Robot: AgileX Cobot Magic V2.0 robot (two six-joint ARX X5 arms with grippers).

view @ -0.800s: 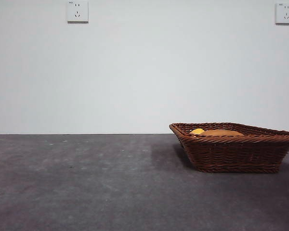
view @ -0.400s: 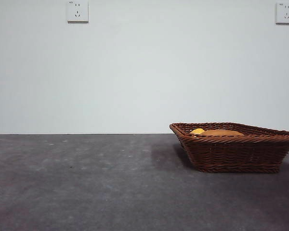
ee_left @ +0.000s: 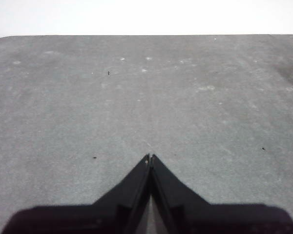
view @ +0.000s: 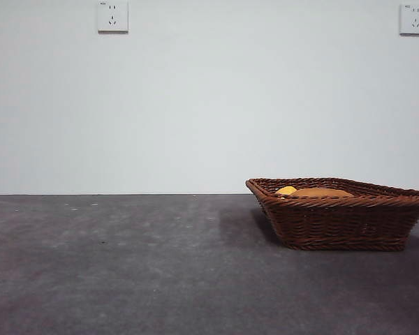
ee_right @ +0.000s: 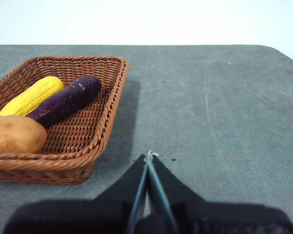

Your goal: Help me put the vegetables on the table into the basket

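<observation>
The desk (view: 126, 265) is wide, dark grey and a little mottled. On it stands the brown woven basket (ee_right: 105, 105), just beside the right hand (ee_right: 149, 157) and a little ahead of it. All three vegetables lie inside the basket. The potato (ee_right: 14, 134) is at the end nearest to the right hand. Behind it the eggplant (ee_right: 66, 101) and the corn (ee_right: 31, 95) lie side by side, touching each other. The right hand is clenched and grasps nothing; its tips meet over bare desk, apart from the basket. The left hand (ee_left: 150, 158) is clenched too and empty, over bare desk, with no vegetable near it.
</observation>
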